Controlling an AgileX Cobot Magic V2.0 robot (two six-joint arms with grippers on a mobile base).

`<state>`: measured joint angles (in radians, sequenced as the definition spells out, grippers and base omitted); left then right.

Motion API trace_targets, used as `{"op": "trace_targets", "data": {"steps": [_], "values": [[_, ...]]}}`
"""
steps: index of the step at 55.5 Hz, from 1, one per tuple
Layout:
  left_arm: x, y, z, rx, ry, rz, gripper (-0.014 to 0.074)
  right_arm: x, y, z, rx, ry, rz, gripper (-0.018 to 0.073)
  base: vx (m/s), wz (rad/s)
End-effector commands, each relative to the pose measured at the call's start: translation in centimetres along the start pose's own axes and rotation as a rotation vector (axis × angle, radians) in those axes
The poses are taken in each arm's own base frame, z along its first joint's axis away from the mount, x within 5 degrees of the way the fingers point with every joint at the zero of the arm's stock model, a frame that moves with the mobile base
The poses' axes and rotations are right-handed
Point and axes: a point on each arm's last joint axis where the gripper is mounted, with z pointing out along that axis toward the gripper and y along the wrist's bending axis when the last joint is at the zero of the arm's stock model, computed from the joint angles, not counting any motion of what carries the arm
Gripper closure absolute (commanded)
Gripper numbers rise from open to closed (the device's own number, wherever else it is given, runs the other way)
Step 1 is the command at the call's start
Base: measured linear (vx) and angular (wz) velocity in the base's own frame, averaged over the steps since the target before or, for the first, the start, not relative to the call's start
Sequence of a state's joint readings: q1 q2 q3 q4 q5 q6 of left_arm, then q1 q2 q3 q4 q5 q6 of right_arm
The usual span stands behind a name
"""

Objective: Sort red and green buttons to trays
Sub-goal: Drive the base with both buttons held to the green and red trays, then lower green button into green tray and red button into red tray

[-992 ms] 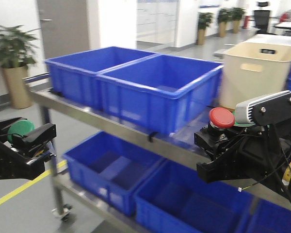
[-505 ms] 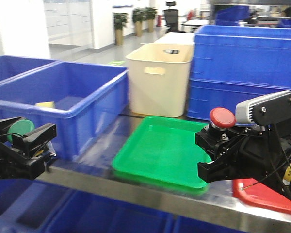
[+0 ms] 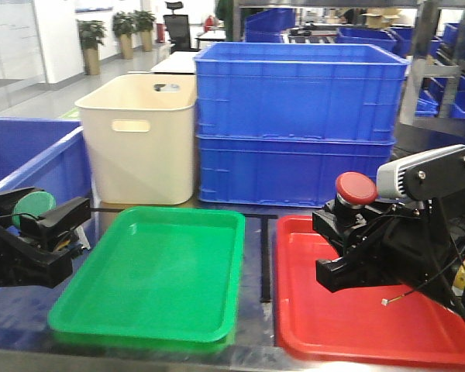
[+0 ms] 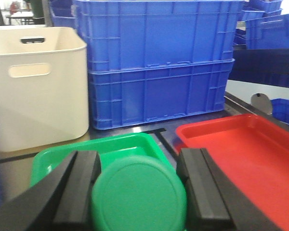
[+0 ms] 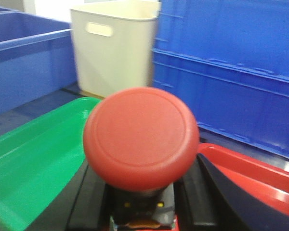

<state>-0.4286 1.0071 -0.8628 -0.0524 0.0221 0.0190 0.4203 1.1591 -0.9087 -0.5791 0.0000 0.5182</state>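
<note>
Now, left gripper pinching green-capped push button by left edge of glossy green plastic tray, right gripper clamped on red-capped black-bodied push button over glossy red tray, right of green one.

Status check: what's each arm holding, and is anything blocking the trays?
Left gripper shut on green button, at green tray's left edge. Right gripper shut on red button, by red tray. Both trays empty, nothing blocking.
</note>
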Motion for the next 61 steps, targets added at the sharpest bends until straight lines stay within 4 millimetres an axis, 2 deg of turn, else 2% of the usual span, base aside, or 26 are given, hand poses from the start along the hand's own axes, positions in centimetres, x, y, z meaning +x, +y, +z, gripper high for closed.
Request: {"op": "trace_targets", "data": {"steps": [1, 61], "values": [[-2.42, -0.11, -0.71, 0.004, -0.146, -0.007, 0.0599, -2.51, 0.15, -0.95, -0.032, -0.134, -0.004, 0.0569, 0.16, -0.30], [-2.42, -0.11, -0.71, 0.004, -0.146, -0.007, 0.0599, -2.51, 0.15, -0.95, -0.032, -0.134, -0.004, 0.0569, 0.12, -0.11]]}}
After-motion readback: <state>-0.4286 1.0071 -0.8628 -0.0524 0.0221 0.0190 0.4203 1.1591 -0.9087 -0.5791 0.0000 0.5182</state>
